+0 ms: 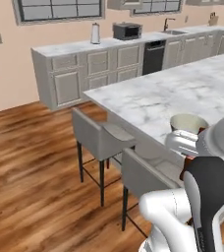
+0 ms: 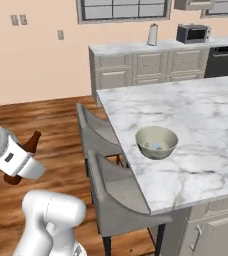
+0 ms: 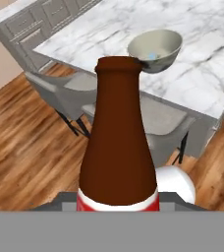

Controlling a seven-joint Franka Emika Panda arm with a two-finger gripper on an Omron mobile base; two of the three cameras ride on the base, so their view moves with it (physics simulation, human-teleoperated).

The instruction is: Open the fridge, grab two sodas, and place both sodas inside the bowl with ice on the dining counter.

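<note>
cola bottle (image 3: pixel 118 142) clamped in tool — bowl (image 2: pixel 156 142) on dining counter (image 2: pixel 206 115).

The arm is folded low, its tool (image 2: pixel 21 162) clamped on the bottle (image 3: pixel 118 142), tilted.

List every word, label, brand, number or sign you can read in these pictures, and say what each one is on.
No text can be read in any view.
cola bottle: a red label band shows at its base, with no lettering visible.
microwave: any panel marks are too small to read.
wall plates: blank.
bowl, marble dining counter: no markings.
</note>
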